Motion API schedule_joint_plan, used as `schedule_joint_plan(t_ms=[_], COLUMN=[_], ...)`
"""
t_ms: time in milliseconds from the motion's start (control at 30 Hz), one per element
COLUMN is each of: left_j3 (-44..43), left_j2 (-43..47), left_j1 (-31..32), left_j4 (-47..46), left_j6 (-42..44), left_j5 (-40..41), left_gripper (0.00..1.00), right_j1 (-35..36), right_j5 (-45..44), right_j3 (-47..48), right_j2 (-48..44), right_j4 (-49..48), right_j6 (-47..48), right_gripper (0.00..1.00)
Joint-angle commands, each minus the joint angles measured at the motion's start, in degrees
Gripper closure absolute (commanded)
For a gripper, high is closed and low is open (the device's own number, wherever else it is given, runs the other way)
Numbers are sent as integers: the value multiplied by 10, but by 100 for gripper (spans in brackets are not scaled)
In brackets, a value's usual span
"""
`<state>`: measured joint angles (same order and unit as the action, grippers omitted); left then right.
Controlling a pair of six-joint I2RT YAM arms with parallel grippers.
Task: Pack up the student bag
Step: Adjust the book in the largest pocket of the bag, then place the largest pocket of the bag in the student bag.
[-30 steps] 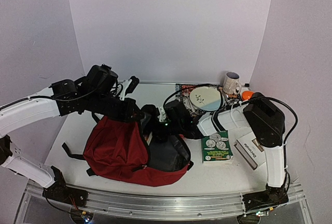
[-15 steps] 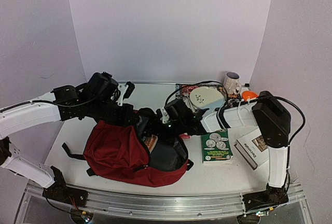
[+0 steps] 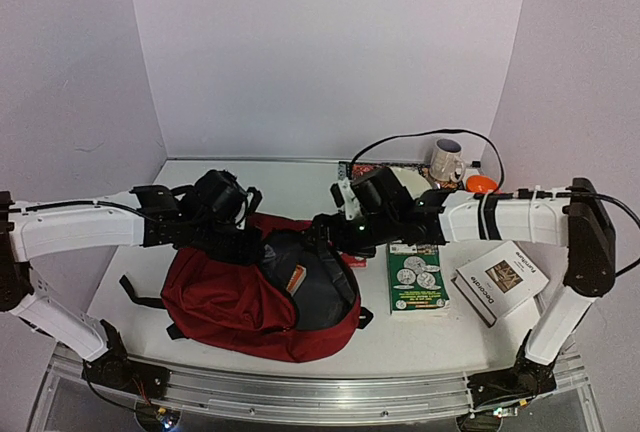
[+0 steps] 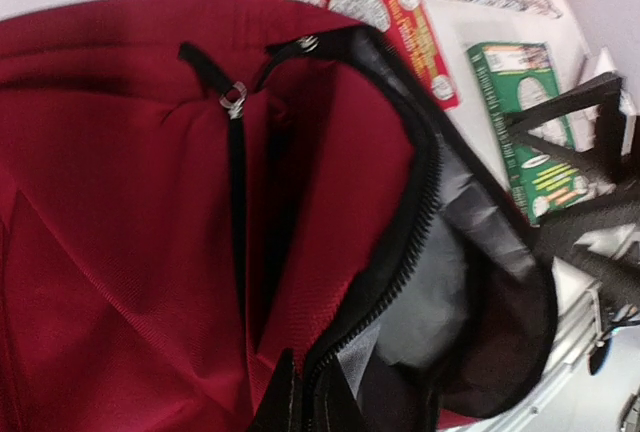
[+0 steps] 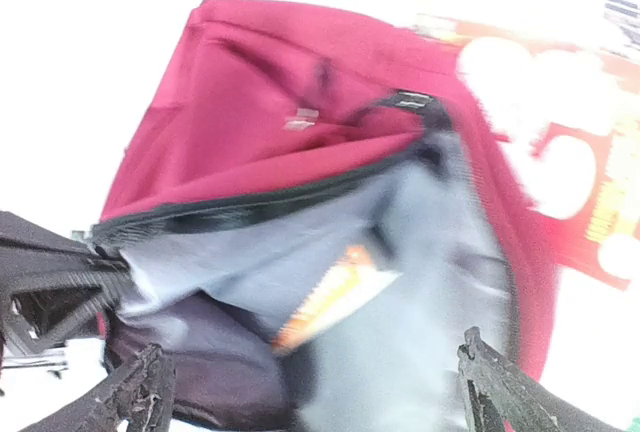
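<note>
The student bag point(image 3: 225, 297) is a dark red backpack lying at front centre with its black-lined mouth point(image 3: 320, 287) open. It fills the left wrist view point(image 4: 150, 202) and shows in the right wrist view point(image 5: 290, 102). A book with an orange edge point(image 3: 293, 279) lies inside the mouth, also in the right wrist view point(image 5: 335, 297). My left gripper point(image 3: 262, 244) is shut on the bag's zipper edge point(image 4: 400, 252) and holds it up. My right gripper point(image 3: 322, 229) is open and empty just above the far side of the mouth point(image 5: 315, 392).
A green book point(image 3: 417, 279) and a white book point(image 3: 497, 282) lie right of the bag. A red book point(image 3: 355, 260) peeks from under the bag's far edge point(image 4: 380, 22). A mug point(image 3: 446, 160), an orange object point(image 3: 480, 183) and a patterned mat stand at the back right.
My right gripper has drawn back out of the bag's mouth, leaving the orange-edged book inside. My left gripper has lowered with the zipper edge.
</note>
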<state>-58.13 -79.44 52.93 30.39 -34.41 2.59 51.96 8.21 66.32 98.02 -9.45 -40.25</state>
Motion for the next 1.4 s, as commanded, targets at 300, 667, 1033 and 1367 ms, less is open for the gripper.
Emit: schedule_joint_plan(t_ms=[300, 667, 1033, 1367], left_j3=[37, 10, 15, -6], left_j2=[-88, -89, -78, -2], left_j1=[-13, -81, -107, -107], left_j4=[-4, 91, 144, 144], left_j6=[-6, 28, 28, 16], left_j5=[100, 249, 343, 291], left_gripper=[100, 100, 83, 58], right_j1=[12, 55, -19, -137], right_j5=[24, 84, -47, -100], right_j3=[-10, 148, 84, 81], right_j2=[77, 178, 84, 93], right_j4=[30, 6, 85, 85], right_j6=[1, 5, 82, 146], right_gripper=[2, 2, 2, 4])
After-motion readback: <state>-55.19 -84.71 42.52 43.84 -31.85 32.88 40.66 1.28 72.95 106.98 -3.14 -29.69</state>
